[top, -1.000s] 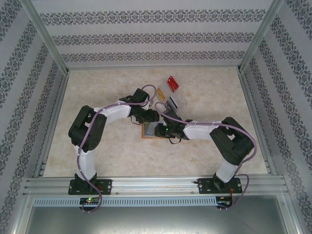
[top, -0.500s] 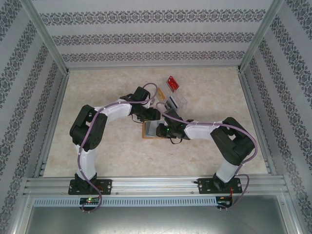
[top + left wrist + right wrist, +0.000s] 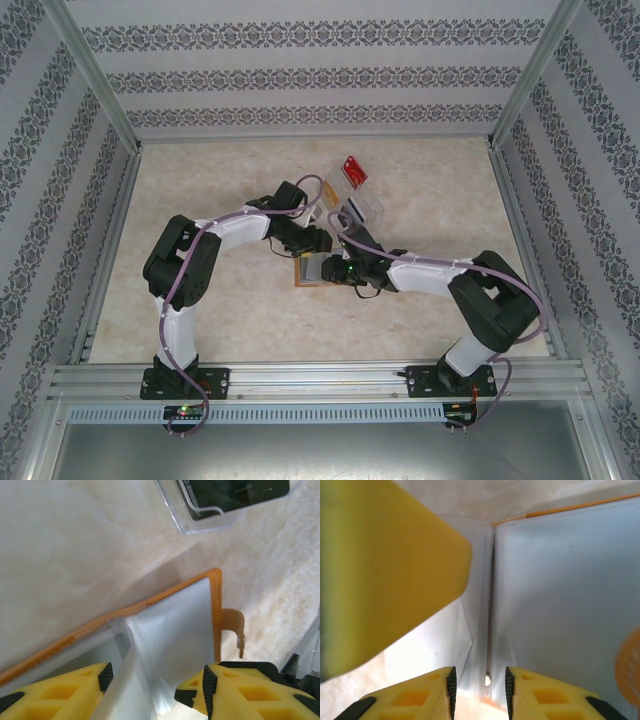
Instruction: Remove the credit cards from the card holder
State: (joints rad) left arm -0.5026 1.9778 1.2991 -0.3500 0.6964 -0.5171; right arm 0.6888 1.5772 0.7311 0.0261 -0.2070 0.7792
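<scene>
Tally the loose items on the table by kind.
Card holder: 1
Clear plastic tray: 1
Red card: 1
Dark card, lying in the tray: 1 visible
Total: 4

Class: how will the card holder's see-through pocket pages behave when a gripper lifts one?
Probably floppy: one pocket page bows and creases near the spine. Likely slippery, since the plastic looks glossy. The thin card holder may slide along when tugged.

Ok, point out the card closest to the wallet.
The dark card, inside the clear tray just beyond the wallet. The red card lies farther back.
</scene>
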